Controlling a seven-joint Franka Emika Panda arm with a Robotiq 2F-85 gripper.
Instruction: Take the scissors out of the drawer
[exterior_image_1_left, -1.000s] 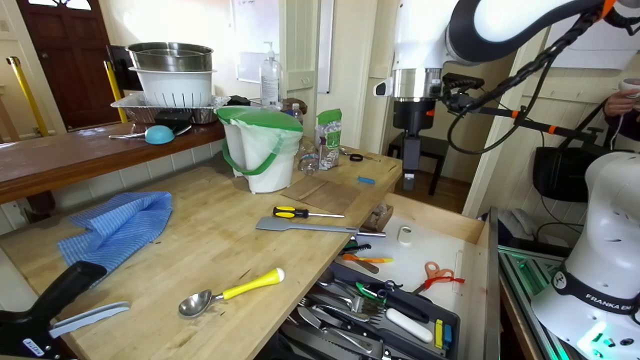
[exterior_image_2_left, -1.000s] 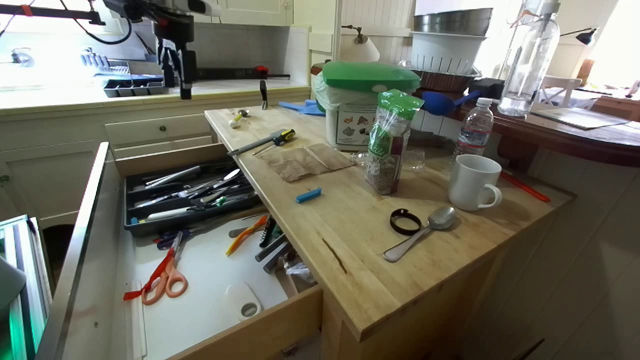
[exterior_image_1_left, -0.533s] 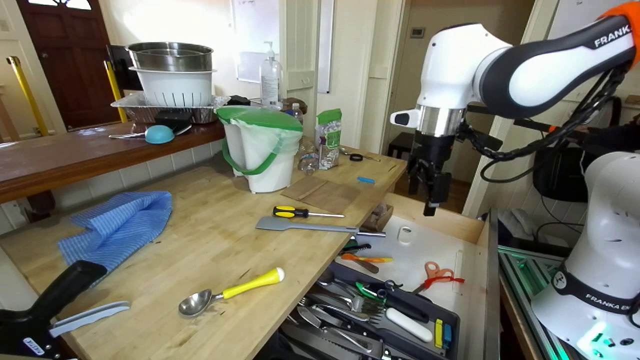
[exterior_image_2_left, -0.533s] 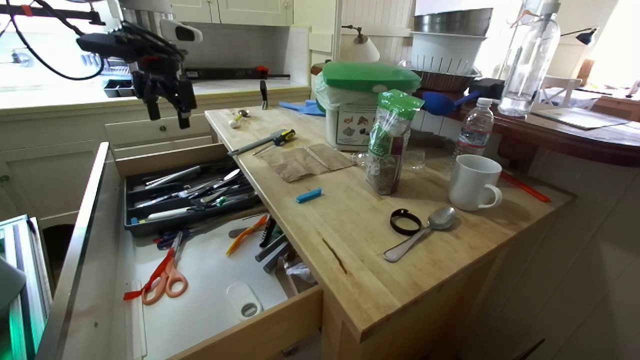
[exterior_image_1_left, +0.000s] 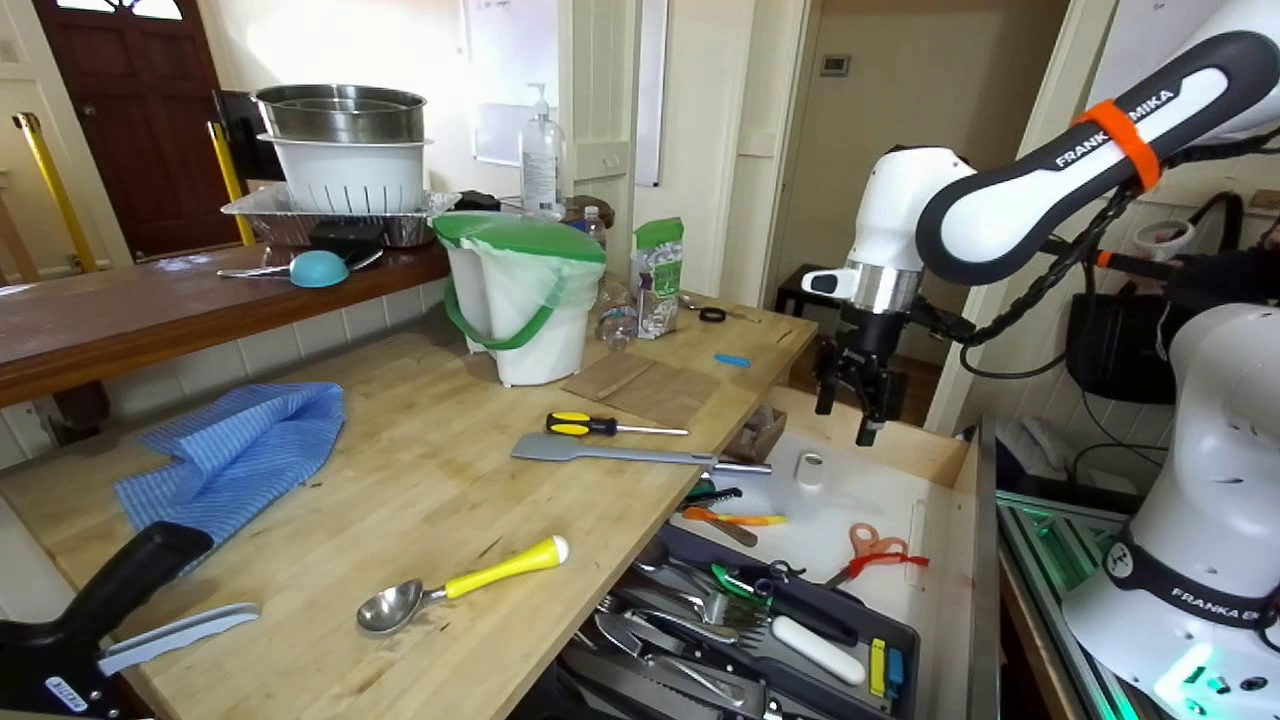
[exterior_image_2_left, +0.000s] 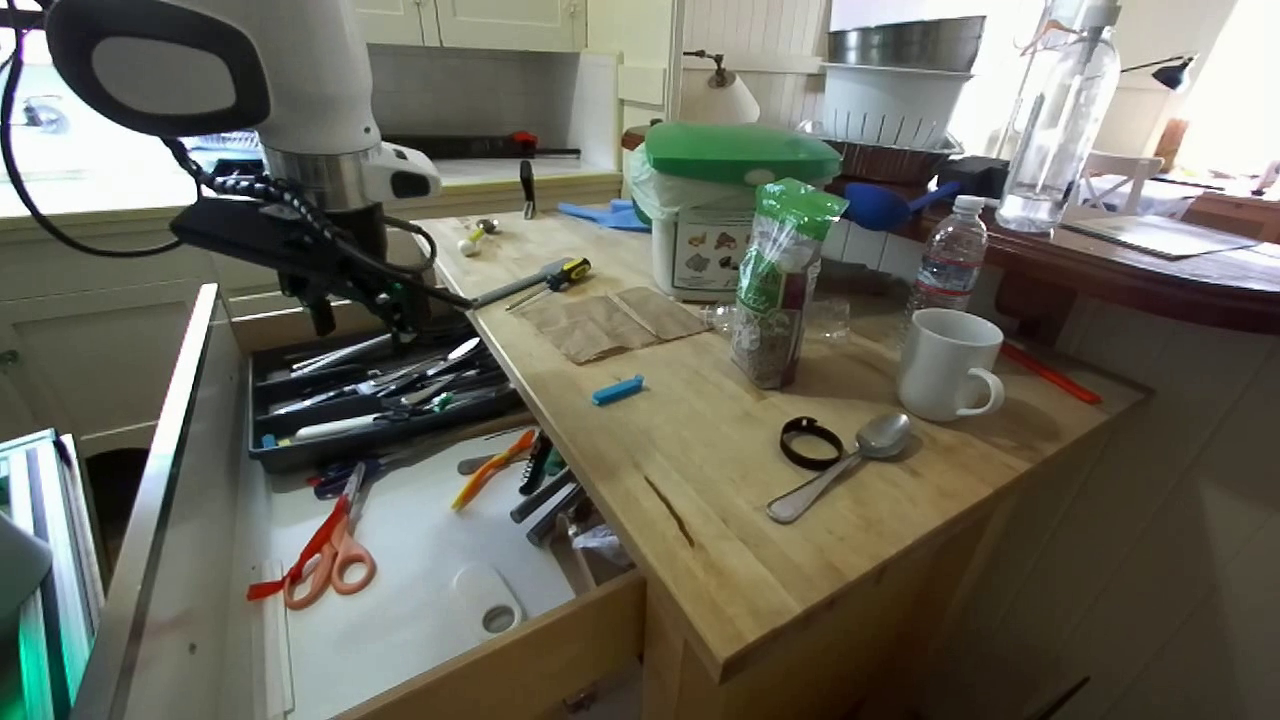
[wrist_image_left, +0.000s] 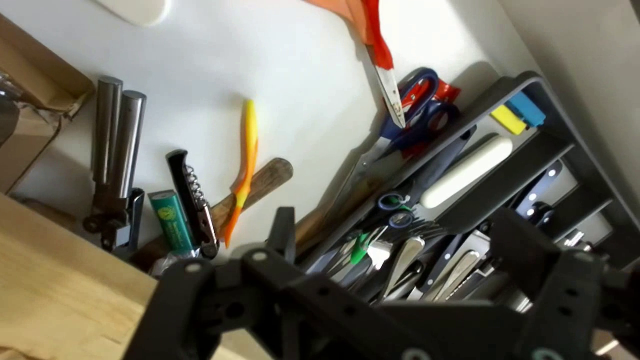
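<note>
Looking over the pulled-out drawer (exterior_image_2_left: 540, 650) in an exterior view, I see the dark cutlery tray (exterior_image_2_left: 300, 452) filling its far end and my gripper (exterior_image_2_left: 365, 328) hanging roughly above that tray. Its fingers (wrist_image_left: 284, 227) stand wide apart with nothing between them. The orange-handled scissors (exterior_image_2_left: 340, 540) lie on the drawer floor, lower, nearer and further left than the gripper, so I judge the next move to be near, left and then down. Their long axis runs near to far, the far end leaning slightly right. The handles (exterior_image_2_left: 346, 548) sit at the near end; the blades (wrist_image_left: 387, 90) point far, their tips over a blue-handled pair (wrist_image_left: 394, 138), touching or not I cannot tell. I would aim for the handles.
</note>
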